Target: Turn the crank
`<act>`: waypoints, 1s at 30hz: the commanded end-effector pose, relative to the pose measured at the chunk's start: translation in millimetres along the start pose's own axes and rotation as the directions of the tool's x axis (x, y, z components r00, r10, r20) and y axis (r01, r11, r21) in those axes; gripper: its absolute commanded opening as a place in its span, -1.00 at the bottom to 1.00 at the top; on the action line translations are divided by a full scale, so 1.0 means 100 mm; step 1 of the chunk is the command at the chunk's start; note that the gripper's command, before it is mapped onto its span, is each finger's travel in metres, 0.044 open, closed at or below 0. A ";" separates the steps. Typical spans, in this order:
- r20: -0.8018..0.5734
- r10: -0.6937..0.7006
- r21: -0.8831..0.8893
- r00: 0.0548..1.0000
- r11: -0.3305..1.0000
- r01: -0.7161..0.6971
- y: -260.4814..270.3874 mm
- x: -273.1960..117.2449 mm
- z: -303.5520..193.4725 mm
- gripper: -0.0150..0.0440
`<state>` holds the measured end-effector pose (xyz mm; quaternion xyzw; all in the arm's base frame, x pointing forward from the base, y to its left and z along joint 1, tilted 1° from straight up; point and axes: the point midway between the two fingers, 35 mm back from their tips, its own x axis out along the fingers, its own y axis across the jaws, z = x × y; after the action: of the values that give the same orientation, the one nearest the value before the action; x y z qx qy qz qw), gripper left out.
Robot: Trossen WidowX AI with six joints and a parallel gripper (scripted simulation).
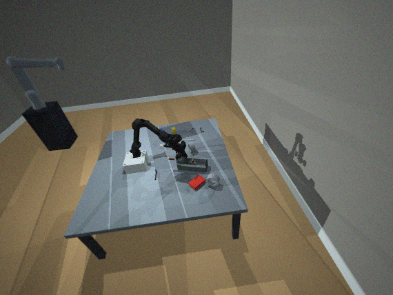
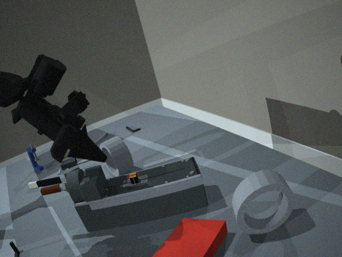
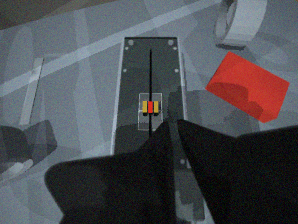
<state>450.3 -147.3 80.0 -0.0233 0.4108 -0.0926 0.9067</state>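
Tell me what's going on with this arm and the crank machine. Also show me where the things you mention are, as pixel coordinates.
The black arm's gripper (image 1: 180, 158) (image 2: 82, 159) (image 3: 172, 126) is shut on nothing, above the crank end of the slide machine (image 1: 192, 169) (image 2: 144, 207) (image 3: 135, 80). The brown crank handle (image 1: 171, 158) (image 2: 50, 190) is free of it. On the slide, the red pointer (image 2: 132, 175) (image 3: 150, 107) looks level with the brass marks (image 3: 156, 107), so the job may be done.
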 end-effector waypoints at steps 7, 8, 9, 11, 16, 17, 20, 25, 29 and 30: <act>0.000 0.000 0.000 1.000 1.000 0.000 0.00 0.00 0.00 -0.49; 0.000 0.000 0.000 1.000 1.000 0.000 0.00 0.00 0.00 -0.49; 0.000 0.000 0.000 1.000 1.000 0.000 0.00 0.00 0.00 -0.49; 0.000 0.000 0.000 1.000 1.000 0.000 0.00 0.00 0.00 -0.49; 0.000 0.000 0.000 1.000 1.000 0.000 0.00 0.00 0.00 -0.49; 0.000 0.000 0.000 1.000 1.000 0.000 0.00 0.00 0.00 -0.49; 0.000 0.000 0.000 1.000 1.000 0.000 0.00 0.00 0.00 -0.31; 0.000 0.000 0.000 1.000 1.000 0.000 0.00 0.00 0.00 0.13; 0.000 0.000 0.000 1.000 1.000 0.000 0.00 0.00 0.00 0.49; 0.000 0.000 0.000 1.000 1.000 0.000 0.00 0.00 0.00 0.58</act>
<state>450.3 -147.1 79.9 -0.0229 0.4108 -0.0920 0.9068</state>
